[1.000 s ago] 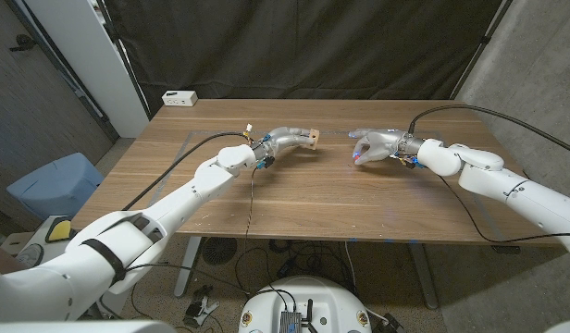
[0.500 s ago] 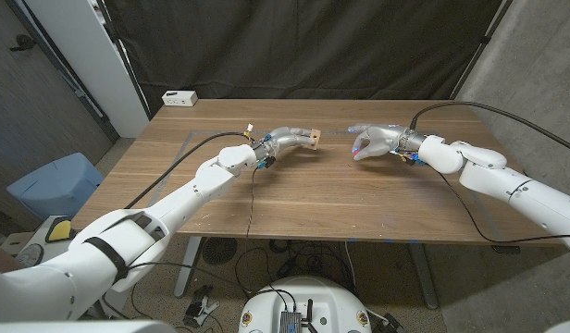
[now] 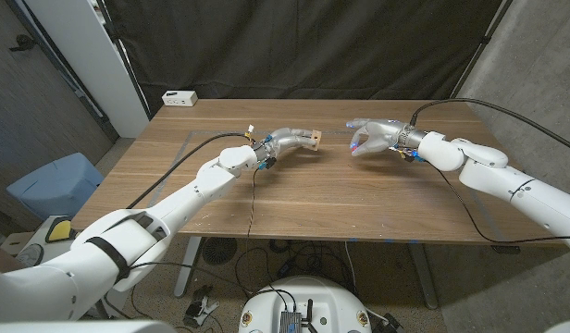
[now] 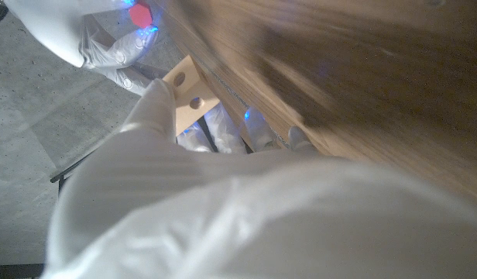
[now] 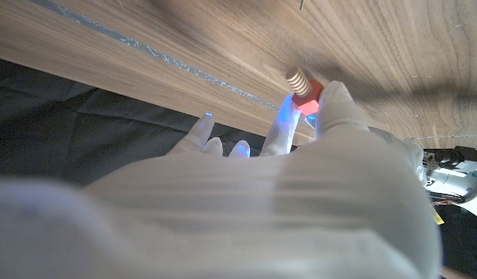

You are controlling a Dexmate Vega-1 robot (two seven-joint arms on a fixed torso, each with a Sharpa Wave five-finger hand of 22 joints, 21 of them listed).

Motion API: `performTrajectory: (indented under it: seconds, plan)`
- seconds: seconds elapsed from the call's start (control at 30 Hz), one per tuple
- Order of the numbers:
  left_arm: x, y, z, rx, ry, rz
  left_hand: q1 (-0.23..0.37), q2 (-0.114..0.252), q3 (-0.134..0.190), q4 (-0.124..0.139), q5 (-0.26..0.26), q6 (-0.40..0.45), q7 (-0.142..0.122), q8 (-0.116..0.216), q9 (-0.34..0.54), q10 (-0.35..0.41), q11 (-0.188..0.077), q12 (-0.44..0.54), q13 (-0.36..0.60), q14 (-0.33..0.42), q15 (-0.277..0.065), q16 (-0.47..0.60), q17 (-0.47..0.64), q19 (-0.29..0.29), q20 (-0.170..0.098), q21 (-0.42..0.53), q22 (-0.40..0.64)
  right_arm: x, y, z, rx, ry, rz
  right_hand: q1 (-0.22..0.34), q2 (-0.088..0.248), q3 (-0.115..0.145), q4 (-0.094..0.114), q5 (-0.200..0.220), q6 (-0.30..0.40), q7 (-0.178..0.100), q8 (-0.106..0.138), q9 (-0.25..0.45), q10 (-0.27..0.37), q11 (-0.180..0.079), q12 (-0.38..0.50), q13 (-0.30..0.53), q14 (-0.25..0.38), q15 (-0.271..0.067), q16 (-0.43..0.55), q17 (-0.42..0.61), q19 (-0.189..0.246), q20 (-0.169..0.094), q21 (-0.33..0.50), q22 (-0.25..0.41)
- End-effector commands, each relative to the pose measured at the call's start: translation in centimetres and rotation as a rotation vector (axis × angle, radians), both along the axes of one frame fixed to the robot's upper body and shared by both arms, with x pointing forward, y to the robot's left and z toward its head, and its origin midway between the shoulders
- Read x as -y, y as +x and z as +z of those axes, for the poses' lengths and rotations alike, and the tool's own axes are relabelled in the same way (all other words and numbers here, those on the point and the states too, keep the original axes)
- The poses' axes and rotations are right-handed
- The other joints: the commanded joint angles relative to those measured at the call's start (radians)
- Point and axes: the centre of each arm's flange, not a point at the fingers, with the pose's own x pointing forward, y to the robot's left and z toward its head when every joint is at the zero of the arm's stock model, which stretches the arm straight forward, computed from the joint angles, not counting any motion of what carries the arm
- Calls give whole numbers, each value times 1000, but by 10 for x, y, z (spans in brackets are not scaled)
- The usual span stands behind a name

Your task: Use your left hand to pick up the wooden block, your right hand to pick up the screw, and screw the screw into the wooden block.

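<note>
The left hand [image 3: 287, 141] holds the block [image 3: 311, 139] just above the table [image 3: 340, 199], a bit left of the middle. The block is small and pale, and it sticks out past the fingertips toward the right hand [image 3: 373, 141]. In the left wrist view the block [image 4: 190, 91] shows two round holes in its face, and the fingers [image 4: 157, 105] wrap around its side. The head view is too far off to show more of those holes than a small dark dot.

The right hand is lifted over the table, near the block but not touching it. It pinches the screw between its fingertips. In the head view the screw [image 3: 358, 148] is only a tiny reddish dot under the fingers. The right wrist view shows it much better: the screw [image 5: 303, 89] has a red head and a pale ridged shaft that points away from the hand [image 5: 246, 209]. In the left wrist view the red head [image 4: 140, 13] also shows, in the right hand [image 4: 114, 39], past the block. The fingertips glow blue.

A small white box [image 3: 179, 97] sits at the far left corner of the table. It has dark marks on it, too small to read. A black cable [image 3: 252, 199] lies across the table by the left arm. A black curtain [image 3: 294, 46] hangs behind the table.
</note>
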Motion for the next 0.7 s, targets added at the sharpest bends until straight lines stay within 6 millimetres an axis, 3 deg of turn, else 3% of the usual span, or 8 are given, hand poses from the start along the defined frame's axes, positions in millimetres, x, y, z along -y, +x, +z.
performTrajectory:
  seconds: [0.03, 0.7]
  plan:
    - [1, 1, -4, -5, -4, -8, 2, 8, 1, 7, 9, 45, 1, 6, 2, 5, -2, 0, 1, 2, -31, 3, -1, 3, 4, 5, 2, -10, -9, 10, 27, 0, 20, 8, 1, -1, 4, -3, 12, 2, 8, 4, 10, -1, -3, 5, 7, -50, -1, 2, 3, -8, -4, 6]
    - [2, 4, -6, -6, -9, -22, 1, 7, 1, 6, 8, 45, 1, 6, 2, 11, -1, 2, 0, 3, -30, 3, -1, 3, 4, 5, 2, -36, -14, 27, 64, 38, 73, 19, 5, 0, 1, -4, 16, 1, 15, 7, 12, -1, -6, 5, 9, -39, -2, 1, 4, -5, -6, 6]
